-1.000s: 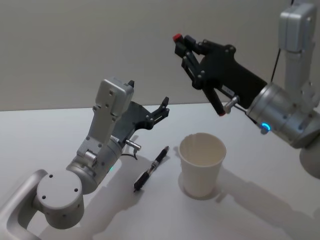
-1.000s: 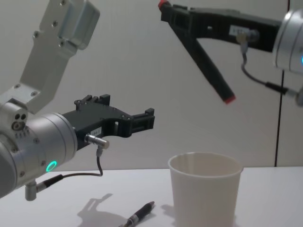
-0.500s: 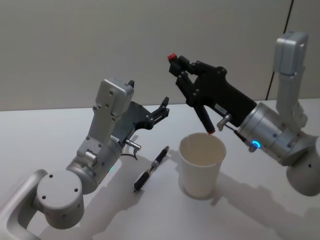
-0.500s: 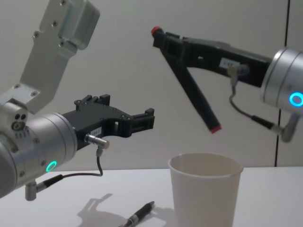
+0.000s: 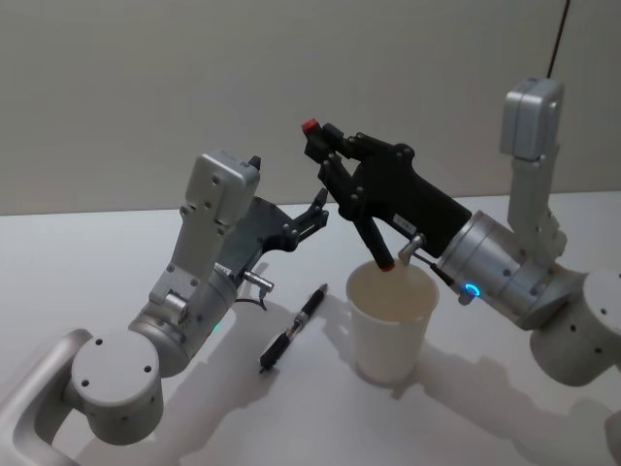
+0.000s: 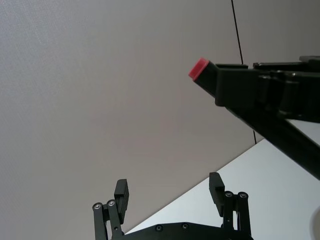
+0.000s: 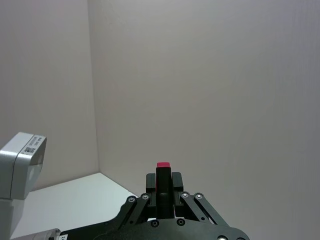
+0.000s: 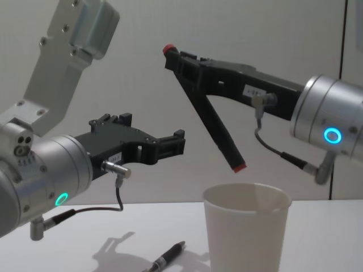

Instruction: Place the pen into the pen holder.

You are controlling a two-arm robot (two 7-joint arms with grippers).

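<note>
The right gripper (image 5: 335,160) hangs above the white worktop (image 5: 97,262) with its fingers closed on the upper part of a black, red-tipped pen (image 5: 369,231). One red end sticks out just past the fingers. The pen slants down and away from the fingers, and its lower red tip points at the mouth of the pen holder (image 5: 390,325), a plain white paper cup standing upright on the worktop. From the chest camera the tip sits a little above the cup's rolled rim, over its left half, with a clear gap between the two.

The left gripper (image 6: 169,187) is held in the air to the left of the cup. Its fingers are spread wide with nothing between them, and they point towards the tilted pen, which passes in front of them without touching.

A second pen (image 5: 294,328), dark and slim, lies flat on the worktop just left of the cup and below the left gripper, touching neither.
</note>
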